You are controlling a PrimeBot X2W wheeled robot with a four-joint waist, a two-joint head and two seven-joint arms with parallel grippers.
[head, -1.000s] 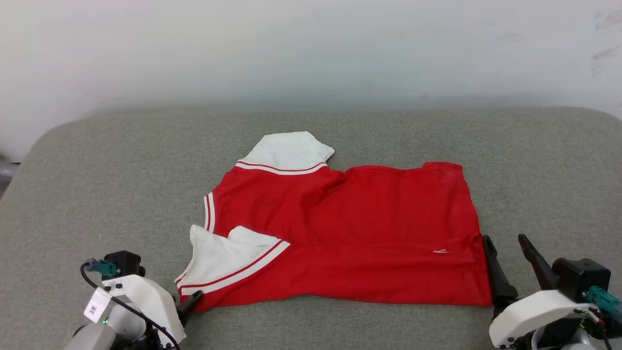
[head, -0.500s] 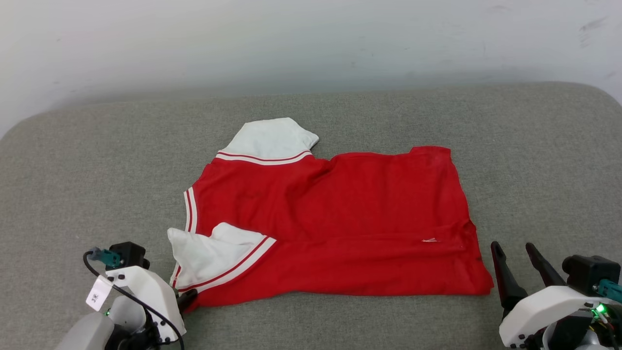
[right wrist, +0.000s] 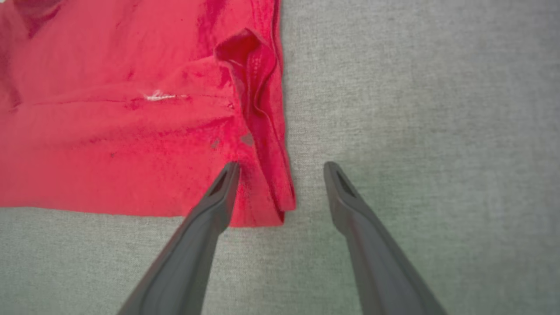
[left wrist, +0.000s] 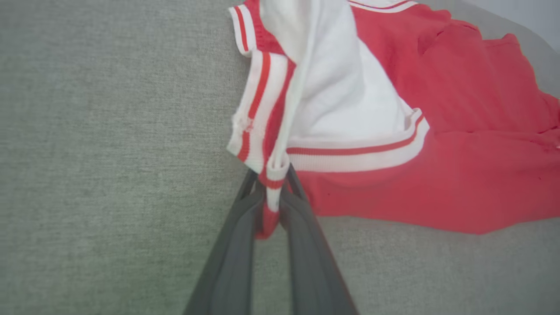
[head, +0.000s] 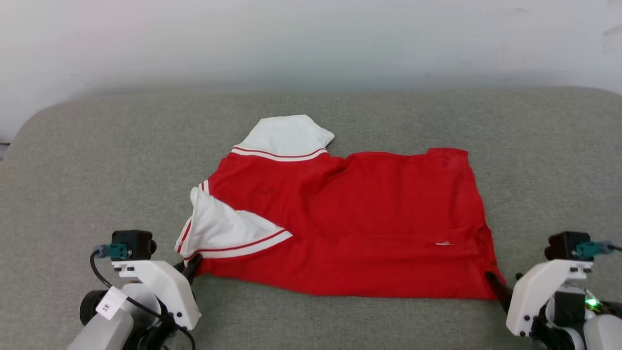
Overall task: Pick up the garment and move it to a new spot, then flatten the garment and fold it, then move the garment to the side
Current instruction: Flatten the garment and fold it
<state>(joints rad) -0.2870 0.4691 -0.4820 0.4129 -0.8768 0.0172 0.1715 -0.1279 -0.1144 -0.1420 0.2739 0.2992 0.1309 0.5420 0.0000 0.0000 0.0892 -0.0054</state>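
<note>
The garment (head: 350,223), a red shirt with white sleeves and red-and-white stripe trim, lies mostly flat on the grey cushion (head: 73,160); its lettering is hidden. My left gripper (head: 193,265) is shut on the garment's near left corner, where the striped sleeve hem (left wrist: 271,179) bunches between the fingers (left wrist: 302,205). The near white sleeve (head: 218,231) is pulled up toward that grip. My right gripper (right wrist: 282,168) stands open at the near right corner (right wrist: 267,192), one finger (right wrist: 223,183) over the red cloth and the other on bare cushion. In the head view its dark fingertip (head: 494,284) meets that corner.
A pale wall (head: 311,43) rises behind the cushion. Bare grey cushion surrounds the garment on all sides, widest at the left. The far white sleeve (head: 286,136) points toward the wall.
My left gripper shut on the near left corner and drew the white sleeve up. The right gripper came in to the near right corner, still open. The camera shifted slightly.
</note>
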